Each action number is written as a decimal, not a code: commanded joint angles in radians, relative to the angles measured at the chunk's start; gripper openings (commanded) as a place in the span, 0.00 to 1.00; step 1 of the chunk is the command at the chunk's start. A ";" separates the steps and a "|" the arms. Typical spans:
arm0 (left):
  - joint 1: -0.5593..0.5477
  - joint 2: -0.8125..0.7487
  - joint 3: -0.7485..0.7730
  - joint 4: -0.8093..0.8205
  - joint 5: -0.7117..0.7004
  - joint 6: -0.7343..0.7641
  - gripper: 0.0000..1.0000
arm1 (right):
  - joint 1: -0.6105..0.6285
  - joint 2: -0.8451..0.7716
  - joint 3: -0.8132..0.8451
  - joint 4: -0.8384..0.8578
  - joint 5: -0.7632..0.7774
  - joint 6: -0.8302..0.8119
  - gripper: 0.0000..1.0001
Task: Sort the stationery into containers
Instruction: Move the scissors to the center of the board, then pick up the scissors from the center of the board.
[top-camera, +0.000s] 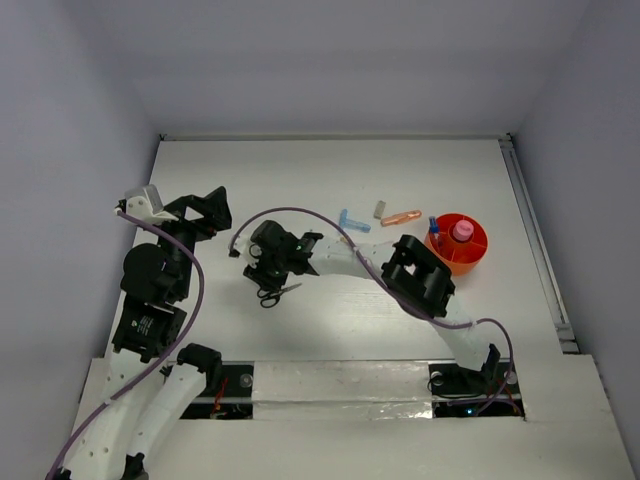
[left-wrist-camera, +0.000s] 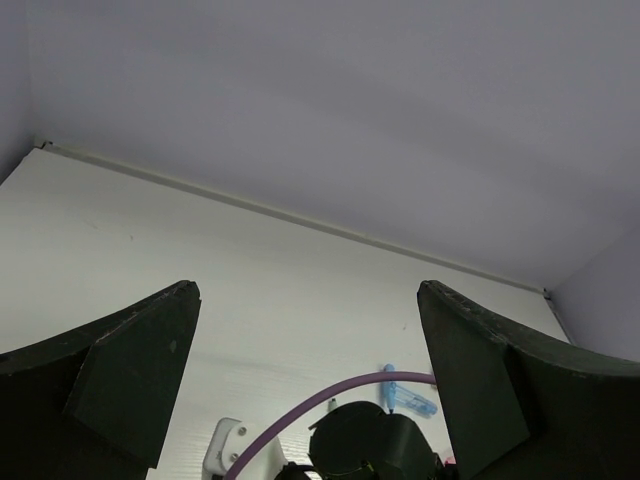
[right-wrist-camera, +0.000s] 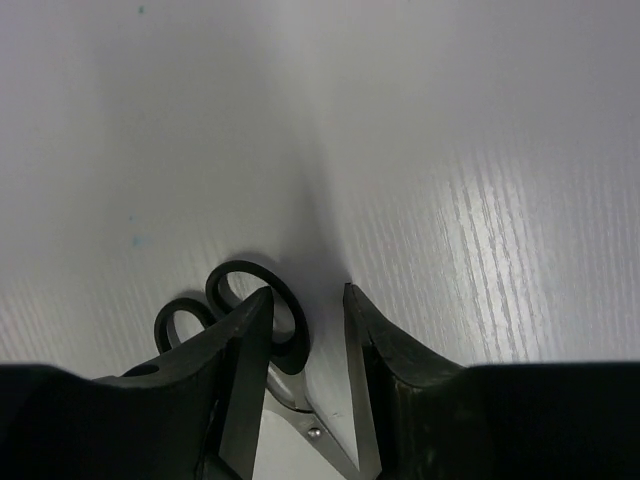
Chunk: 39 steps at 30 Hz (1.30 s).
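The black-handled scissors (top-camera: 276, 293) lie on the white table left of centre. My right gripper (top-camera: 266, 276) points down over them. In the right wrist view its fingers (right-wrist-camera: 305, 295) stand a little apart astride the scissors (right-wrist-camera: 290, 330), handles past the left finger, steel blades between the jaws. The orange-red bowl (top-camera: 474, 256) at the right holds the pink tube (top-camera: 462, 231) and a blue piece (top-camera: 434, 225). A light blue T-piece (top-camera: 352, 221), a tan block (top-camera: 380, 209) and a pink-orange stick (top-camera: 401, 217) lie left of the bowl. My left gripper (top-camera: 212, 212) is open and empty.
The left wrist view shows my left gripper (left-wrist-camera: 308, 290) facing the back wall, with the right arm's wrist (left-wrist-camera: 370, 440), its purple cable (left-wrist-camera: 330, 398) and the blue T-piece (left-wrist-camera: 405, 398) below. The right arm's elbow (top-camera: 416, 275) sits close beside the bowl. Grey walls enclose the table.
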 joint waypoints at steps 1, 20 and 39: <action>0.003 -0.006 0.002 0.036 0.010 0.007 0.88 | 0.010 0.018 0.028 -0.035 0.081 -0.036 0.40; 0.003 -0.018 0.000 0.037 0.014 0.007 0.88 | 0.104 0.126 0.094 -0.098 0.216 -0.099 0.00; -0.029 -0.041 -0.004 0.045 0.028 0.005 0.89 | -0.177 -0.911 -0.778 0.982 0.852 0.286 0.00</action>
